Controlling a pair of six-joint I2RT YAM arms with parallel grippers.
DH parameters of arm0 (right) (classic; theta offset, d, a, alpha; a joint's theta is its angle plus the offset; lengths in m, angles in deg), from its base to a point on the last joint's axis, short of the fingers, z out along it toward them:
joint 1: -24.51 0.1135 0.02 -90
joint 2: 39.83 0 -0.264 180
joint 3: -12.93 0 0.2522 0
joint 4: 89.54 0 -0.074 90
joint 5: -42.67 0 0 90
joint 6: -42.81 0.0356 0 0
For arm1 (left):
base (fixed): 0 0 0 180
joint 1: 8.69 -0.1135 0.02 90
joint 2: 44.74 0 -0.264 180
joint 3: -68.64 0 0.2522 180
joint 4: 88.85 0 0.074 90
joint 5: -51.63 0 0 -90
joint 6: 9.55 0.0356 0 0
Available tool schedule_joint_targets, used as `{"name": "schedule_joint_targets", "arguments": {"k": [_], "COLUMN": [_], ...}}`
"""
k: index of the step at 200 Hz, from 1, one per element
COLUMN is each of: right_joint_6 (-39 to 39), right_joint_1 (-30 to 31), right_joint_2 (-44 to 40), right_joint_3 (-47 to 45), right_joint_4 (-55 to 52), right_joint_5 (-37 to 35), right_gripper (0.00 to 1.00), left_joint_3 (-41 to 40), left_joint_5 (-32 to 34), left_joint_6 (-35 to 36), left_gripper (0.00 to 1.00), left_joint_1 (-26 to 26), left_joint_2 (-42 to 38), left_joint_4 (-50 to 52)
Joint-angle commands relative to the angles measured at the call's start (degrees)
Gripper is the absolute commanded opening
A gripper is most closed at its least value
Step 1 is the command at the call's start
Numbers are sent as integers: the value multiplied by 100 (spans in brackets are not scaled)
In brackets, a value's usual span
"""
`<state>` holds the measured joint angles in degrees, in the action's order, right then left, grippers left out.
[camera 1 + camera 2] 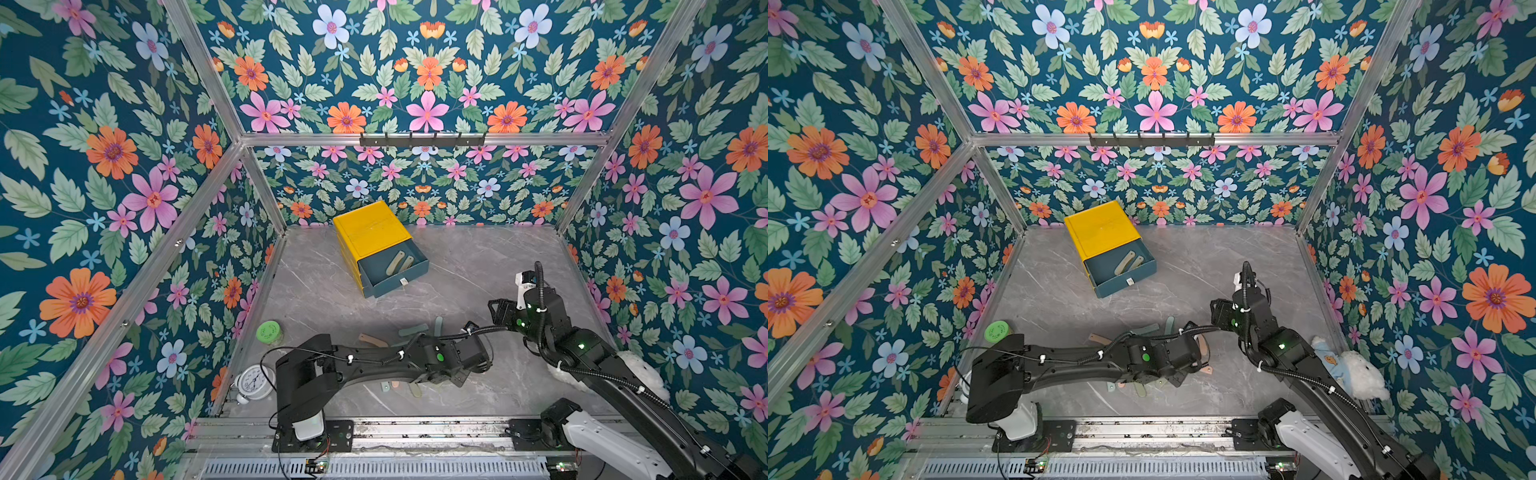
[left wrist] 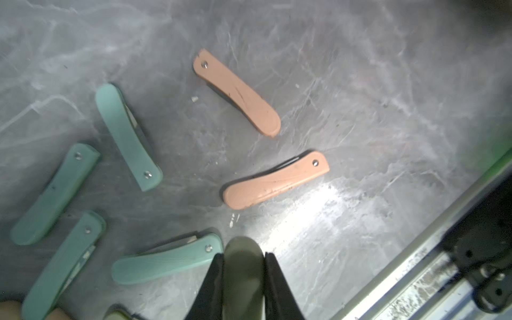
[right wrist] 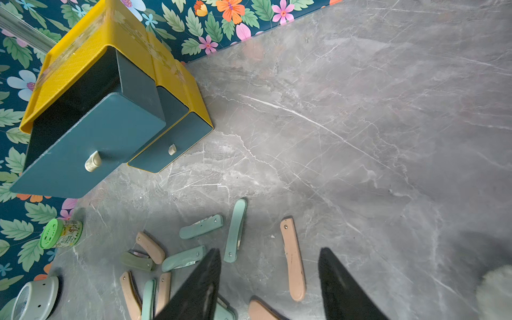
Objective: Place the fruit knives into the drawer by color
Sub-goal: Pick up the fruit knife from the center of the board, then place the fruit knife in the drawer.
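My left pincer (image 2: pixel 243 256) is clenched on an olive knife (image 2: pixel 243 279), meant for the open drawer (image 1: pixel 397 287) holding two olive knives (image 1: pixel 394 263); my right pincer (image 3: pixel 268 250) gapes empty.

Floral teal walls (image 1: pixel 104 166) fill the frame's sides and top (aluminium bars (image 1: pixel 291 139) along the joins); a grey marbled tabletop (image 1: pixel 478 266) lies lower centre.

The tabletop (image 2: pixel 360 83) is polished grey marble-look stone, glossy enough to throw glare. The fruit knives (image 2: pixel 238 91) have smooth, matte plastic handles with small shiny metal rivets. The drawer (image 3: pixel 83 63) has a glossy, reflective yellow shell and smooth, matte teal fronts. The plush toy (image 1: pixel 1358 374) is fluffy white cloth.
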<state>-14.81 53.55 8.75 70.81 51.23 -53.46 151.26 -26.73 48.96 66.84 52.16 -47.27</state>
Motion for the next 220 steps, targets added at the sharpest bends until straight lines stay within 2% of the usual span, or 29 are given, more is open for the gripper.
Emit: {"name": "schedule_joint_targets", "arguments": {"k": [1, 30, 67, 95, 129, 153, 190, 220], "right_joint_6": [35, 48, 62, 43, 31, 30, -15, -48], "right_joint_1": [-16, -35, -47, -55, -70, -71, -73, -73], "right_joint_2": [-31, -29, 33, 108, 209, 215, 284, 349], "right_joint_3": [24, 53, 70, 97, 106, 81, -32, -147], "right_joint_4": [71, 116, 204, 270, 327, 375, 496, 670], "right_joint_5": [-41, 22, 107, 181, 258, 335, 564, 829], "right_gripper": [59, 59, 59, 59, 59, 59, 59, 59], "left_joint_3": [169, 617, 1748, 2697, 3608, 3749, 3454, 3380], "left_joint_5": [138, 391, 744, 756, 750, 649, 459, 390], "left_joint_6": [135, 454, 992, 1453, 1817, 1829, 1708, 1690], "left_gripper": [5, 5, 5, 6, 7, 6, 7, 19], "left_joint_1": [-241, -754, -1408, -2153, -2978, -3358, -3665, -3751], "left_joint_2": [-347, -758, -934, -731, -21, 390, 564, 672], "left_joint_4": [225, 494, 765, 844, 979, 1042, 887, 884]}}
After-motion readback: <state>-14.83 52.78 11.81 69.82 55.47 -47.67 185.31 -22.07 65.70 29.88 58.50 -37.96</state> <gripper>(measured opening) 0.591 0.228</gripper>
